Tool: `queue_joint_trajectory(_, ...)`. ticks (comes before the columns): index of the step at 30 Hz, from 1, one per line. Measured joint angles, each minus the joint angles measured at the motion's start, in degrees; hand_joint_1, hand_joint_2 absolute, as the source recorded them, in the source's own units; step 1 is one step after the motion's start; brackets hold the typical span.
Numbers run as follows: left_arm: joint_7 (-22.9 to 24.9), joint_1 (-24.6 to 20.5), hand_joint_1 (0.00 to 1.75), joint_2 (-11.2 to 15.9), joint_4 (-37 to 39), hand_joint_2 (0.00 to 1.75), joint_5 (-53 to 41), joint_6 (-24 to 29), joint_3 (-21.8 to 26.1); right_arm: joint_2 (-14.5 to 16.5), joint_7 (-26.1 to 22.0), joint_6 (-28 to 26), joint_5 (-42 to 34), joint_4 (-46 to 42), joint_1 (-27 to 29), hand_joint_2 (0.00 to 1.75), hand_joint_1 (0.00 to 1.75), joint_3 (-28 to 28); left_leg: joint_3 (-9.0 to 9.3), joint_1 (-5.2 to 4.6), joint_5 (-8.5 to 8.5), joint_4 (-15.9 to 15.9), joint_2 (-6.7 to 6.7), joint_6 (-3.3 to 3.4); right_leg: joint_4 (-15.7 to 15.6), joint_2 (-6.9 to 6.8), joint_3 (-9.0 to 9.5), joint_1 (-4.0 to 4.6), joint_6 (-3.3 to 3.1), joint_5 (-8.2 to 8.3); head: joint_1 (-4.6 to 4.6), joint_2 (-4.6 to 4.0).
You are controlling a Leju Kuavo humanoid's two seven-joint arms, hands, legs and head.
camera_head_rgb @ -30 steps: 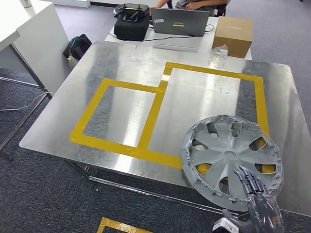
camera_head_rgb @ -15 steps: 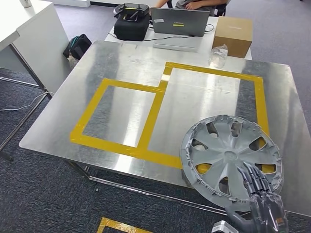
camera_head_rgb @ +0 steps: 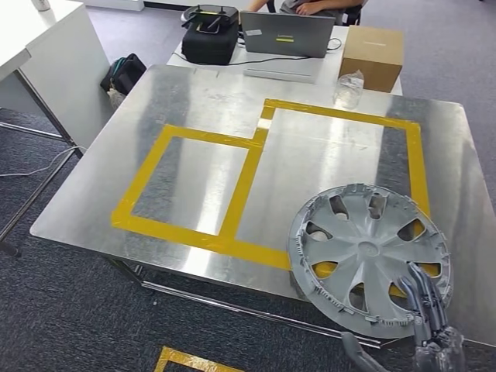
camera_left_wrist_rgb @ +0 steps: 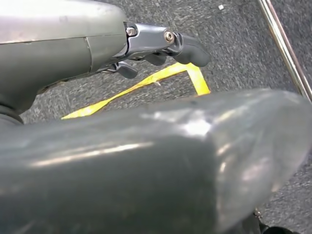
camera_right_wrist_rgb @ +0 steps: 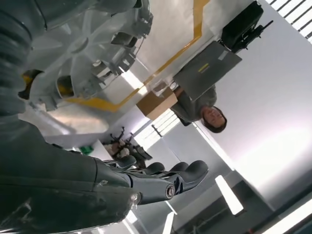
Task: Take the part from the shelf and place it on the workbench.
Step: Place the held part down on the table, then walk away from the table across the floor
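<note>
The part is a grey wheel cover (camera_head_rgb: 368,252) lying flat on the steel workbench (camera_head_rgb: 193,178), at its near right corner, over the yellow tape of the larger marked box (camera_head_rgb: 336,114). Its rim hangs slightly past the front edge. My right hand (camera_head_rgb: 430,318) is at the near rim with fingers spread and thumb apart, holding nothing. The right wrist view shows those straight fingers (camera_right_wrist_rgb: 165,180) clear of the wheel cover (camera_right_wrist_rgb: 84,53). My left hand (camera_left_wrist_rgb: 162,46) hangs over the carpet with its fingers out, holding nothing.
A clear plastic item is on the workbench's far edge. Behind the workbench a second table carries a laptop (camera_head_rgb: 287,35), a black bag (camera_head_rgb: 211,35) and a cardboard box (camera_head_rgb: 371,54). A person (camera_head_rgb: 310,6) sits there. A white table (camera_head_rgb: 46,54) stands at the left. Yellow tape (camera_head_rgb: 193,360) marks the floor.
My right hand has drawn back toward me and slid off the wheel cover's face to its near rim. The wheel cover has stayed where it lies.
</note>
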Motion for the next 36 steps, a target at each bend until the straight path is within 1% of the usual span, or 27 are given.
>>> queue_joint_trajectory(2,0.2,0.3,0.0,0.7,-1.8,0.0,1.9,2.1,-1.1,2.9,-5.0,0.0,-5.2,0.0,2.6,0.0,0.0,-2.6,-0.06,-0.1,-0.16,0.1,0.0,0.19,0.0,-0.02,0.08,-0.09,0.14,-0.07,0.01,0.01)
queue_joint_trajectory(5,0.2,0.2,0.0,1.7,-3.9,0.0,4.4,4.5,-3.1,6.2,-8.7,0.0,-9.1,0.3,5.4,0.0,0.0,-5.8,-0.09,-0.31,-0.16,0.3,0.0,0.64,-0.2,-0.03,0.29,-0.3,0.6,0.15,-0.01,0.0)
queue_joint_trajectory(7,0.2,0.0,0.0,2.3,-5.1,0.0,5.8,5.7,-4.6,7.5,-10.1,0.0,-11.3,0.5,6.4,0.0,0.0,-6.9,0.01,-0.07,0.49,-0.2,0.06,1.11,-0.2,0.18,0.15,-0.33,1.07,-0.04,0.01,0.0)
queue_joint_trajectory(8,0.2,-0.2,0.0,2.5,-5.6,0.0,6.4,6.2,-5.4,8.0,-10.8,0.0,-12.2,0.6,6.8,0.0,0.0,-7.3,-0.03,0.13,0.83,-0.5,0.1,1.36,0.7,0.41,-0.28,-0.29,1.23,-1.07,0.07,0.0)
queue_joint_trajectory(9,0.1,-0.4,0.0,2.7,-6.1,0.0,6.8,6.6,-6.1,8.3,-11.4,0.0,-12.8,0.7,7.0,0.0,0.0,-7.6,-0.11,0.35,1.14,-0.8,0.15,1.57,2.8,0.65,-1.14,-0.25,1.35,-2.78,0.16,0.0)
queue_joint_trajectory(11,0.0,-0.7,0.0,3.0,-6.7,0.0,7.3,7.0,-7.2,9.0,-12.0,0.0,-13.3,1.0,7.2,0.0,0.0,-8.1,-0.54,0.44,1.46,-0.9,0.18,1.75,9.9,0.93,-3.75,-0.23,1.58,-7.23,0.24,0.0)
queue_joint_trajectory(12,0.0,-0.8,0.0,3.0,-6.9,0.0,7.5,7.2,-7.7,9.1,-12.0,0.0,-13.4,1.2,7.2,0.0,0.0,-8.3,-0.77,0.44,1.62,-0.8,0.18,1.72,13.2,0.94,-4.85,-0.24,1.7,-8.73,0.22,0.01)
queue_joint_trajectory(13,0.0,-0.8,0.0,3.0,-7.1,0.0,7.7,7.3,-8.1,9.3,-12.0,0.0,-13.5,1.4,7.2,0.0,0.0,-8.4,-1.0,0.47,1.79,-0.8,0.19,1.62,15.0,0.94,-5.17,-0.28,1.82,-9.21,0.21,0.01)
queue_joint_trajectory(14,0.0,-0.9,0.0,3.1,-7.3,0.0,7.9,7.5,-8.6,9.4,-11.9,0.0,-13.4,1.6,7.2,0.0,0.0,-8.5,-1.24,0.55,1.98,-0.7,0.19,1.45,14.4,0.92,-4.33,-0.34,1.93,-8.53,0.21,0.01)
queue_joint_trajectory(15,0.0,-1.0,0.0,3.1,-7.4,0.0,8.2,7.7,-9.0,9.5,-11.8,0.0,-13.3,1.8,7.2,0.0,0.0,-8.6,-1.46,0.67,2.17,-0.7,0.18,1.23,11.4,0.86,-2.31,-0.44,2.08,-7.01,0.21,0.01)
queue_joint_trajectory(16,0.0,-1.1,0.0,3.1,-7.5,0.0,8.5,7.9,-9.3,9.5,-11.6,0.0,-13.2,2.0,7.2,0.0,0.0,-8.6,-1.66,0.79,2.35,-0.5,0.17,0.94,7.0,0.73,0.44,-0.6,2.3,-5.46,0.22,0.01)
queue_joint_trajectory(17,0.0,-1.2,0.0,3.2,-7.7,0.0,8.8,8.1,-9.7,9.5,-11.3,0.0,-13.1,2.2,7.1,0.0,0.0,-8.6,-1.83,0.87,2.55,-0.4,0.13,0.59,3.0,0.7,3.0,-0.59,2.33,-4.27,0.23,0.01)
queue_joint_trajectory(18,-0.1,-1.3,0.0,3.3,-7.8,0.0,9.0,8.3,-9.9,9.5,-11.1,0.0,-13.0,2.3,7.1,0.0,0.0,-8.6,-1.94,0.88,2.71,-0.2,0.09,0.26,0.4,0.75,4.68,-0.55,2.13,-3.46,0.2,0.01)
queue_joint_trajectory(19,-0.1,-1.3,0.0,3.5,-7.9,0.0,9.2,8.4,-10.2,9.5,-11.0,0.0,-13.1,2.5,7.1,0.0,0.0,-8.6,-1.98,0.84,2.87,-0.1,0.06,-0.05,-0.9,0.83,5.32,-0.51,1.84,-3.3,0.15,0.02)
queue_joint_trajectory(23,-0.1,-1.6,0.0,3.9,-8.3,0.0,9.7,8.7,-10.8,9.7,-10.8,0.0,-13.1,2.8,7.2,0.0,0.0,-8.8,-2.16,1.0,3.26,0.1,-0.12,-1.19,-0.9,1.3,4.0,-0.34,0.03,-3.09,0.01,0.01)
queue_joint_trajectory(24,-0.1,-1.6,0.0,4.0,-8.4,0.0,9.8,8.8,-11.0,9.8,-10.8,0.0,-13.1,2.9,7.2,0.0,0.0,-8.8,-2.5,1.11,2.26,0.7,-0.51,-1.52,-0.8,1.29,3.61,-0.3,-0.54,-2.74,-0.01,0.01)
queue_joint_trajectory(25,-0.1,-1.6,0.0,4.0,-8.5,0.0,9.9,8.9,-11.2,9.8,-10.7,0.0,-13.2,2.9,7.2,0.0,0.0,-8.9,-3.19,1.19,0.22,2.6,-1.06,-1.77,-0.9,1.21,3.11,-0.27,-1.11,-2.27,-0.03,0.01)
queue_joint_trajectory(26,-0.1,-1.6,0.0,4.0,-8.6,0.0,10.2,9.0,-11.5,9.8,-10.7,0.0,-13.3,3.0,7.2,0.0,0.0,-8.9,-4.19,1.25,-2.58,5.5,-1.69,-1.93,-0.9,1.12,2.57,-0.21,-1.54,-1.79,-0.09,0.01)
queue_joint_trajectory(27,-0.1,-1.6,0.0,4.1,-8.7,0.0,10.5,9.2,-11.7,9.8,-10.6,0.0,-13.4,3.0,7.2,0.0,0.0,-8.9,-5.34,1.24,-5.5,9.3,-2.17,-1.98,-0.9,1.04,2.07,-0.09,-1.81,-1.31,-0.1,0.02)
queue_joint_trajectory(28,-0.2,-1.6,0.0,4.1,-8.9,0.0,10.8,9.5,-11.9,9.9,-10.5,0.0,-13.6,3.2,7.1,0.0,0.0,-8.9,-6.3,1.24,-7.71,13.1,-2.46,-1.99,-0.8,0.92,1.57,0.04,-1.95,-0.82,-0.14,0.02)
queue_joint_trajectory(29,-0.2,-1.7,0.0,4.1,-9.0,0.0,11.3,9.9,-12.2,9.9,-10.3,0.0,-13.8,3.3,7.1,0.0,0.0,-8.9,-6.62,1.25,-8.66,15.5,-2.59,-1.96,-0.8,0.78,1.07,0.17,-2.0,-0.33,-0.13,0.01)
queue_joint_trajectory(30,-0.2,-1.7,0.0,4.1,-9.2,0.0,11.8,10.3,-12.4,9.9,-10.2,0.0,-14.1,3.5,7.1,0.0,0.0,-9.0,-6.03,1.25,-8.44,16.0,-2.64,-1.89,-0.7,0.59,0.57,0.27,-1.97,0.14,-0.13,0.01)
queue_joint_trajectory(31,-0.3,-1.8,0.0,4.2,-9.4,0.0,12.4,10.7,-12.7,9.9,-10.1,0.0,-14.3,3.8,7.0,0.0,0.0,-9.0,-4.33,1.25,-7.24,14.3,-2.62,-1.78,-0.7,0.32,0.03,0.34,-1.88,0.57,-0.13,0.01)
queue_joint_trajectory(33,-0.6,-2.0,0.0,4.4,-10.0,0.0,13.3,11.5,-13.2,9.9,-9.9,0.0,-14.9,4.3,7.0,0.0,0.0,-9.1,1.4,1.21,-4.28,6.3,-1.52,-1.6,-0.6,-0.32,-0.7,0.46,-1.5,1.22,-0.14,0.01)
queue_joint_trajectory(34,-0.7,-2.3,0.0,4.5,-10.3,0.0,13.7,11.8,-13.4,9.9,-9.9,0.0,-15.2,4.5,7.0,0.0,0.0,-9.1,3.9,1.08,-3.44,2.3,-0.88,-1.51,-0.5,-0.73,-0.95,0.54,-1.22,1.48,-0.12,0.02)
queue_joint_trajectory(35,-0.8,-2.5,0.0,4.6,-10.6,0.0,14.0,12.0,-13.6,9.9,-9.9,0.0,-15.4,4.7,6.9,0.0,0.0,-9.1,5.36,0.95,-3.08,-0.3,-0.33,-1.36,-0.3,-1.19,-1.13,0.62,-0.88,1.78,-0.07,0.02)
queue_joint_trajectory(36,-0.9,-2.7,0.0,4.8,-10.8,0.0,14.2,12.2,-13.8,9.9,-9.9,0.0,-15.6,4.9,6.9,0.0,0.0,-9.1,5.8,0.74,-2.97,-1.6,-0.25,-1.11,-0.3,-1.69,-1.28,0.64,-0.54,2.12,-0.05,0.02)
